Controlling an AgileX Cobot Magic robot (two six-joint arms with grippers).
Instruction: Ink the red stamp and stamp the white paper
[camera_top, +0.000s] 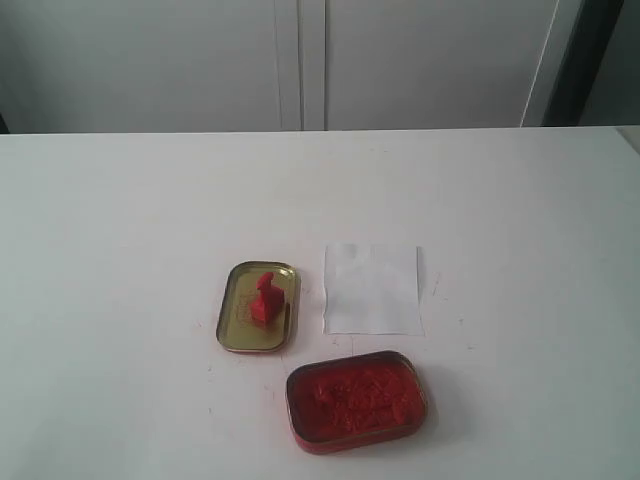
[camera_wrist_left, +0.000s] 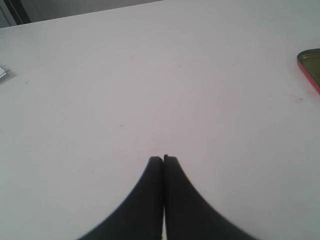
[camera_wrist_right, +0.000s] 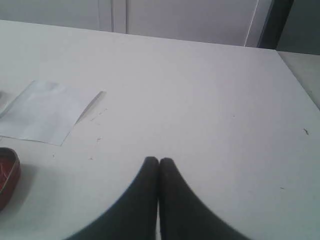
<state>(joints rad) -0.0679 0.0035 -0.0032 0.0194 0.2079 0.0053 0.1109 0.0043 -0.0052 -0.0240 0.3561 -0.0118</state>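
Both shut and empty, left fingers (camera_wrist_left: 156, 169) and right fingers (camera_wrist_right: 150, 169); red stamp (camera_top: 264, 296) stands in the gold lid (camera_top: 238, 312) beside white paper (camera_top: 371, 289), likely light, rigid, slick: pinch its narrow handle

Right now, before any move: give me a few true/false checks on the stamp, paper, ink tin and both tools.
1. The red stamp stands upright inside the gold lid. True.
2. The white paper carries a red print. False: it looks blank.
3. The ink tin is closed. False: it lies open with red paste showing.
4. The left tool is shut and holds nothing. True.
5. The right tool grips the red stamp. False: it is shut on nothing, away from the stamp.
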